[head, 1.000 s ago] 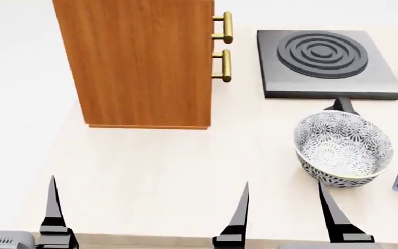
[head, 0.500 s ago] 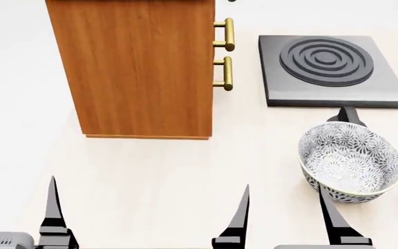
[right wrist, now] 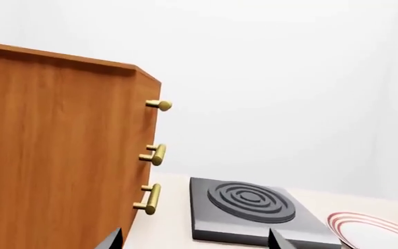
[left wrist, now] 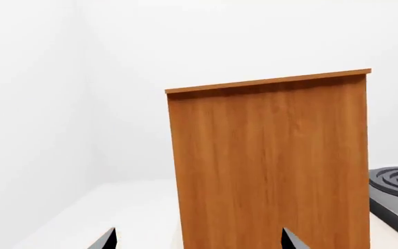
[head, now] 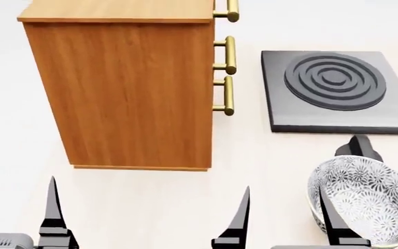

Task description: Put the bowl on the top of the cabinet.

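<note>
— What is seen at the left?
— The left gripper (head: pixel 147 220), fingers spread, nothing held; the cabinet (head: pixel 130 88) beyond.
— And rightward?
— The hotplate (head: pixel 341 91), then the bowl (head: pixel 365 199) on the tabletop (head: pixel 151 202). The right gripper (right wrist: pixel 195 239) is seen with fingers apart.

Nothing to read anywhere from where I'm standing: no labels, brands, numbers or signs on anything in sight.
</note>
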